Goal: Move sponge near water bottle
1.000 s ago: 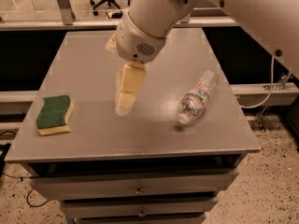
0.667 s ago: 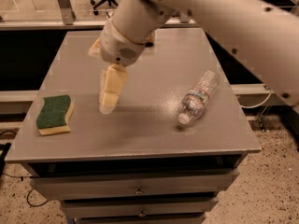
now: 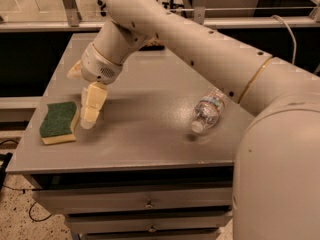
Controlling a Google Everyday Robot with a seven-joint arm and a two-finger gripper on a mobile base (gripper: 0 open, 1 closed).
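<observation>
Shift the pincer, hanging low just beside the sponge on the side facing the water bottle and fully open, squarely over the green top at the near corner of the table. Straddle the short width, sink to the foam, clamp gently, then lift just enough to carry toward the water bottle, lying on its side well apart.

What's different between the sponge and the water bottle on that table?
The sponge is flat and opaque, green over yellow; the water bottle is clear and rounded with a white cap. The sponge sits by the table's left edge; the bottle lies on its side at the right. The gripper is just beside the sponge, well away from the bottle. Both rest on the same table.
</observation>
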